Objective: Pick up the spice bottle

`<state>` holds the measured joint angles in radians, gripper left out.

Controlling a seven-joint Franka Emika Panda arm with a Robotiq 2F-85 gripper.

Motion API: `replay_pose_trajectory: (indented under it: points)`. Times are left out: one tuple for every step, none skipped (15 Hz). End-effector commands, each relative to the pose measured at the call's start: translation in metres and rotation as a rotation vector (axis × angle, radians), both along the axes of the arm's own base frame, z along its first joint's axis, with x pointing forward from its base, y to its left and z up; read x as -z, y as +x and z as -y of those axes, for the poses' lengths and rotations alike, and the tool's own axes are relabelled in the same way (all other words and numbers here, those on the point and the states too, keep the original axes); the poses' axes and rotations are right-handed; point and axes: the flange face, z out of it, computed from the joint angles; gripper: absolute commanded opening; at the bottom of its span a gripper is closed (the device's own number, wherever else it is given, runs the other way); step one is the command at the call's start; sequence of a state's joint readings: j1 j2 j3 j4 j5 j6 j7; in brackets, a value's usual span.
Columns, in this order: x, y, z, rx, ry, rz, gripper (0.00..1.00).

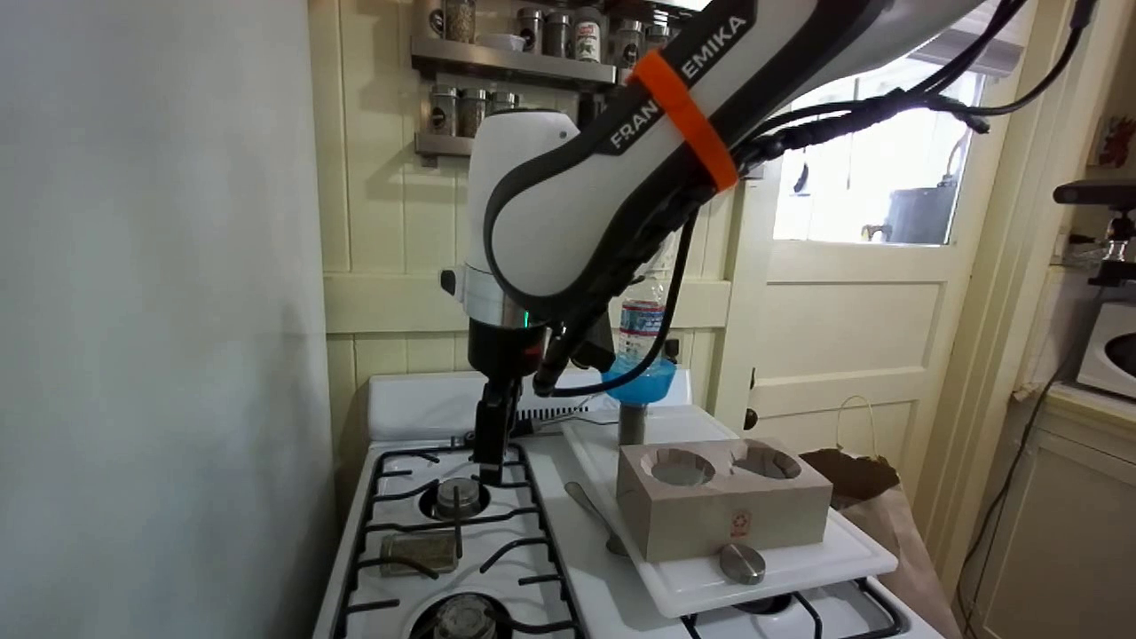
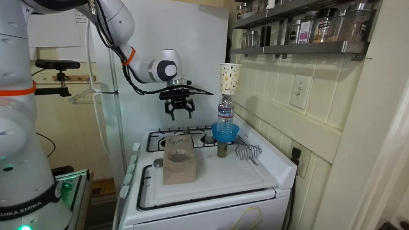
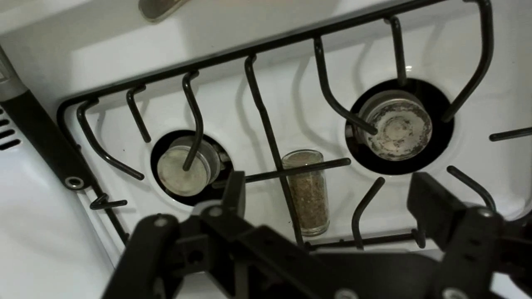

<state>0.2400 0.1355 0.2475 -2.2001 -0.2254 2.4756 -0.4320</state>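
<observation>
The glass spice jar (image 3: pixel 311 203) lay on its side on the white stovetop (image 3: pixel 220 104), beneath the black burner grate (image 3: pixel 270 135), whose crossbar (image 3: pixel 328 165) passed over it near one end. The Robotiq gripper (image 2: pixel 181 117) hung above, touching nothing, its fingers (image 3: pixel 432 203) spread with a bare gap between them; in the wrist view the jar showed nearer one finger than the other. The step in hand, as I judged it, was lining up before the descent. Done well, it called for centring the jar between the fingers, then lowering slowly so that neither fingertip struck the grate. The body, clear of the crossbar, looked the best place to grip (whether anything closed the mouth I could not tell, so keeping the jar level seemed prudent). A straight lift risked snagging; easing the jar sideways from under the crossbar first seemed wiser.
</observation>
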Motion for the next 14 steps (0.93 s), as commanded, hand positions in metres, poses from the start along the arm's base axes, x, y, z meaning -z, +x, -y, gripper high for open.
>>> replay_pose_trajectory:
  points:
    - [0.015, 0.006, -0.012, -0.074, -0.004, 0.026, 1.0]
    - [0.018, 0.005, -0.014, -0.082, -0.013, 0.023, 1.0]
    - [0.024, 0.005, -0.017, -0.1, -0.01, 0.03, 1.0]
    - [0.03, 0.005, -0.02, -0.112, -0.011, 0.029, 1.0]
    - [0.037, 0.004, -0.025, -0.122, -0.013, 0.024, 1.0]
    - [0.044, 0.003, -0.029, -0.131, -0.01, 0.032, 1.0]
    - [0.051, 0.002, -0.033, -0.139, -0.016, 0.046, 1.0]
    - [0.057, 0.003, -0.037, -0.153, -0.025, 0.056, 1.0]
    - [0.063, 0.004, -0.04, -0.167, -0.025, 0.069, 1.0]
    - [0.068, 0.005, -0.043, -0.18, -0.03, 0.076, 1.0]
    - [0.074, 0.005, -0.044, -0.191, -0.037, 0.076, 1.0]
    - [0.078, 0.005, -0.045, -0.197, -0.037, 0.077, 1.0]
    - [0.083, 0.005, -0.045, -0.205, -0.039, 0.074, 1.0]
    - [0.088, 0.006, -0.046, -0.212, -0.043, 0.068, 1.0]
